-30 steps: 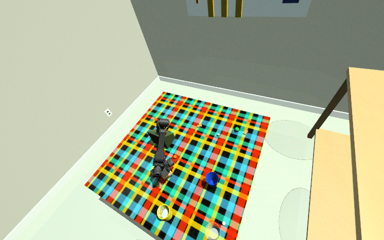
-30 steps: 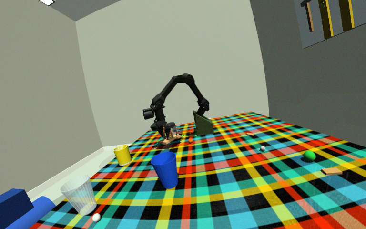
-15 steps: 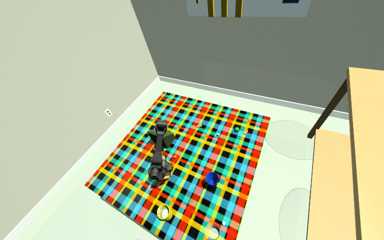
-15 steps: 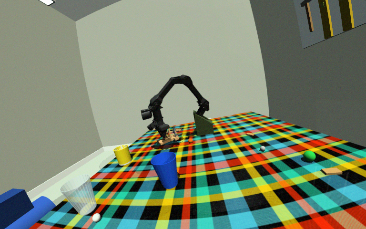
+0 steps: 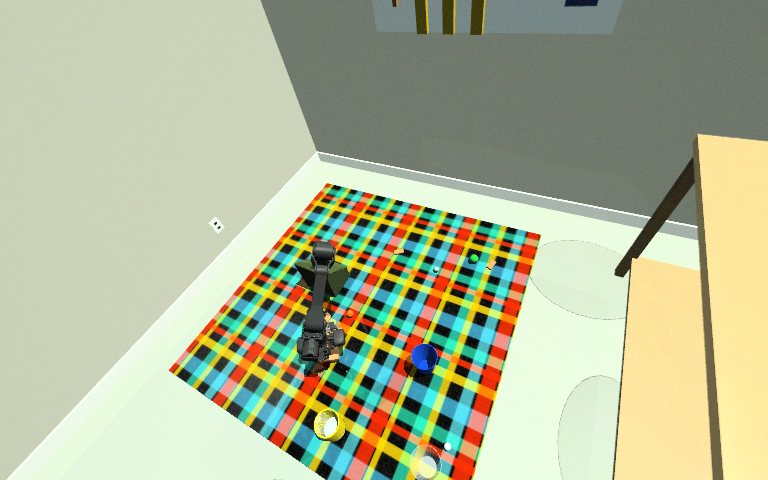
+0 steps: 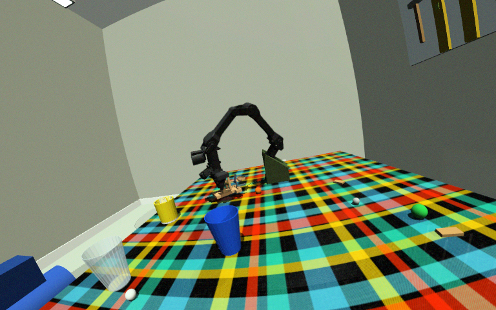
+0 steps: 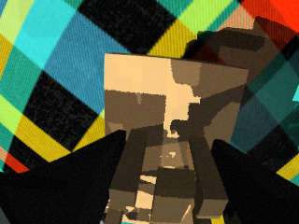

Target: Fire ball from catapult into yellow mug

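Note:
The wooden catapult (image 6: 229, 192) (image 7: 135, 75) stands on the plaid cloth under the arm; in the top view the arm mostly covers it. My gripper (image 6: 221, 186) (image 7: 168, 142) points down and is shut on the catapult, its black fingers against the outer sides of the two upright rails. The catapult's broad flat end lies beyond the fingertips in the wrist view. The yellow mug (image 5: 341, 431) (image 6: 165, 210) stands upright, apart from the catapult. An orange ball (image 5: 350, 313) (image 6: 258, 190) lies on the cloth beside the catapult. No ball can be made out in the catapult.
A blue cup (image 5: 424, 359) (image 6: 223, 230) and a clear cup (image 6: 108, 263) stand upright. A white ball (image 5: 447, 446) (image 6: 130, 294) is beside the clear cup. A green ball (image 5: 474, 258) (image 6: 419, 211), a small pale ball (image 5: 436, 270) (image 6: 356, 201) and a green panel (image 6: 276, 170) are farther off.

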Robot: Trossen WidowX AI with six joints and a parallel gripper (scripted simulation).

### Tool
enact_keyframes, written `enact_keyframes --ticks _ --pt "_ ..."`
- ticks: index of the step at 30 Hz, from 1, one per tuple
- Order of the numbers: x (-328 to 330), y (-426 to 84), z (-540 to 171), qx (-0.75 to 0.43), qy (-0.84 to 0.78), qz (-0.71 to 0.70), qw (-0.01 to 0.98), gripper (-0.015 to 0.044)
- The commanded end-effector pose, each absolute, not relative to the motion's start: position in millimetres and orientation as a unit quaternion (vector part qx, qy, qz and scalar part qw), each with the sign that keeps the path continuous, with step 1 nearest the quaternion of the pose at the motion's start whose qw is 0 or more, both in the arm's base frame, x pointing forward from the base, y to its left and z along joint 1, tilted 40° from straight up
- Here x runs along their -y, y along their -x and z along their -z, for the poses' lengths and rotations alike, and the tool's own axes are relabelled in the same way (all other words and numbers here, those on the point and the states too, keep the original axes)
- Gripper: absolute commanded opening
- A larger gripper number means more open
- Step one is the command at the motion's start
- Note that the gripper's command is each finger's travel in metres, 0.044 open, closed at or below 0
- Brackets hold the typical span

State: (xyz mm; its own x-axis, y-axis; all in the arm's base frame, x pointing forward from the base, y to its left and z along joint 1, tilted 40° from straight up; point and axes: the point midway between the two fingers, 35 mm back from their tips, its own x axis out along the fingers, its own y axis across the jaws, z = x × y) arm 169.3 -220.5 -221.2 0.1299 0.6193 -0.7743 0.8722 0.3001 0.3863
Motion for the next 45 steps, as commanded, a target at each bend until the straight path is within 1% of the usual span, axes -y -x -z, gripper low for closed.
enact_keyframes --ticks 1,22,36,39,43,45 --pt "219 -171 224 -0.643 -0.578 0.133 0.484 0.0" --pt "206 -172 242 -0.646 -0.576 0.132 0.483 0.0" --pt "206 -172 242 -0.646 -0.576 0.132 0.483 0.0368" --pt "222 -170 224 -0.646 -0.576 0.133 0.483 0.044" --pt "261 -159 172 -0.646 -0.576 0.133 0.482 0.044" --pt "267 -156 163 -0.647 -0.576 0.133 0.482 0.044"
